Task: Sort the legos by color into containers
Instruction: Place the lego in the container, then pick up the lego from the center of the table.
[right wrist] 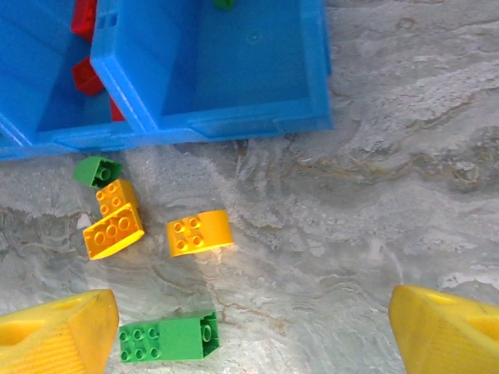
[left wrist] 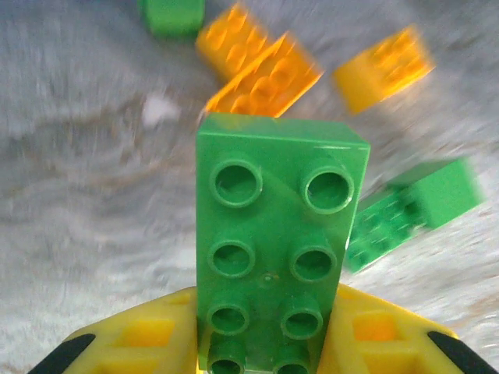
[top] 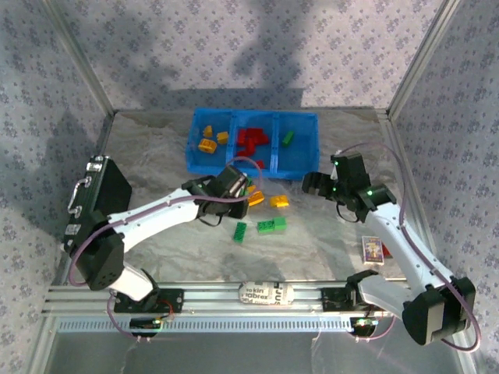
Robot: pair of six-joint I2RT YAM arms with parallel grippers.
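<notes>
Left hand (left wrist: 261,347) clamping green brick (left wrist: 277,234) by side walls at one end, holding it over counter (left wrist: 78,234) — light, rigid, slick plastic; flat walls gripping better than studs. Right hand (right wrist: 249,327) spread wide, hovering beside blue bin (right wrist: 234,128).

A marbled grey table (top: 164,234) is carrying a blue bin (top: 290,171) at upper centre and a black case (top: 105,191) at left. Green bricks (top: 271,225) and yellow bricks (top: 279,201) are lying mid-frame, and a small card (top: 373,249) is lying at lower right.

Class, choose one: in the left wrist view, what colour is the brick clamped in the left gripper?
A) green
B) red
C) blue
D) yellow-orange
A: the left gripper is shut on a green brick, its round studs facing the wrist camera.
</notes>
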